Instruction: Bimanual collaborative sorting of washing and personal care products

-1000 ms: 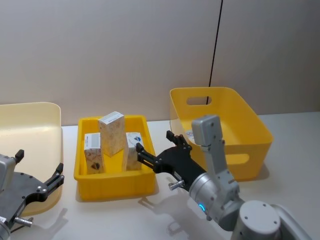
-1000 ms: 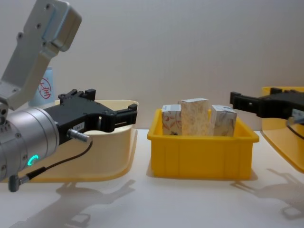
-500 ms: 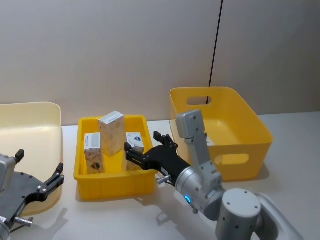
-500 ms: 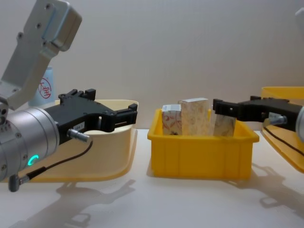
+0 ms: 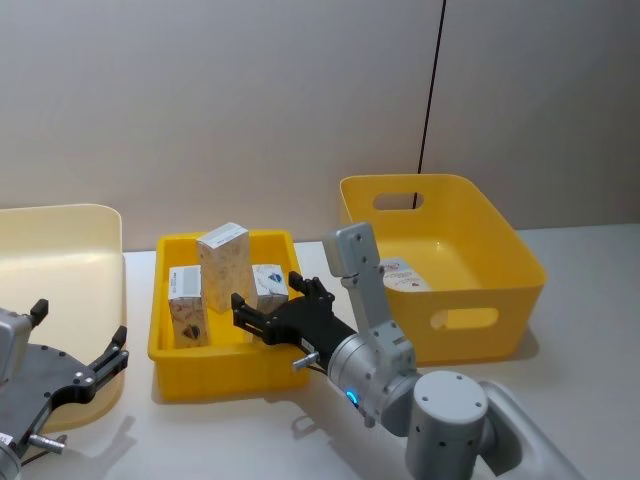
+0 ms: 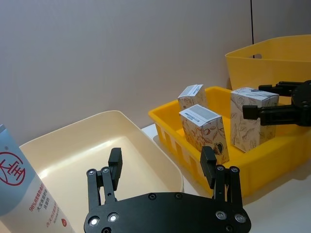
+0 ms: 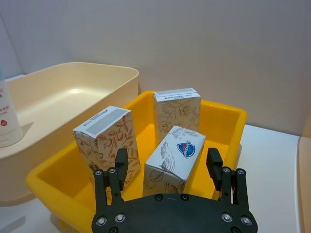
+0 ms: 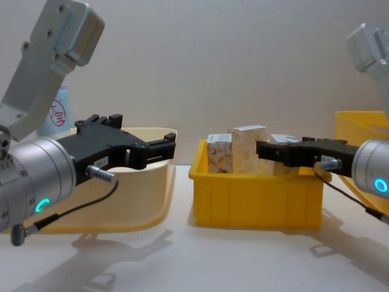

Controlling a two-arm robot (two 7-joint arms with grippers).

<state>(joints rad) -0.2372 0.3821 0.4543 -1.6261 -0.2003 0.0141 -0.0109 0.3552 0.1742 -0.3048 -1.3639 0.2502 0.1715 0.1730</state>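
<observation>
Carton point(image 7: 173, 160) stands between the right gripper's point(image 7: 167, 167) wide-spread fingers, untouched.

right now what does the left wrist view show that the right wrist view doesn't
Left wrist view alone: the open left gripper over the cream plastic bin, the right gripper reaching in from the side, and part of the deep yellow plastic bin. Right wrist view alone: the blue shield logo on the nearest whitish patterned carton, between its own open jaws. Both show the shallow yellow plastic tray, three cartons and the light-blue squeeze tube.
</observation>
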